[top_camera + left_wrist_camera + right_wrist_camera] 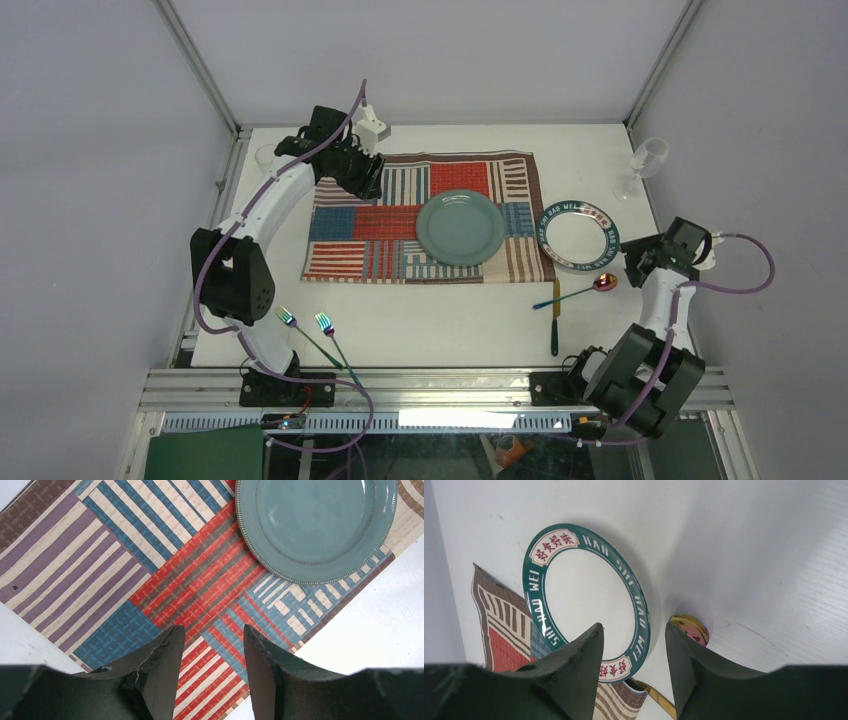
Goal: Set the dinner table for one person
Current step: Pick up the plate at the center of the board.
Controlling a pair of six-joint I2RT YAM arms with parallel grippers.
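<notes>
My right tool (634, 630) hovers part-open and empty over the counter (749, 555). The green-rimmed side plate (584, 595) lies flat just ahead of its tips, slightly left. A spoon bowl (691, 628) sits by the right finger, I think untouched. My left tool (214, 630), also part-open and empty, hangs over the striped placemat (100, 570), with the teal dinner plate (310, 525) ahead-right. The right arm is nearer the side plate.
</notes>
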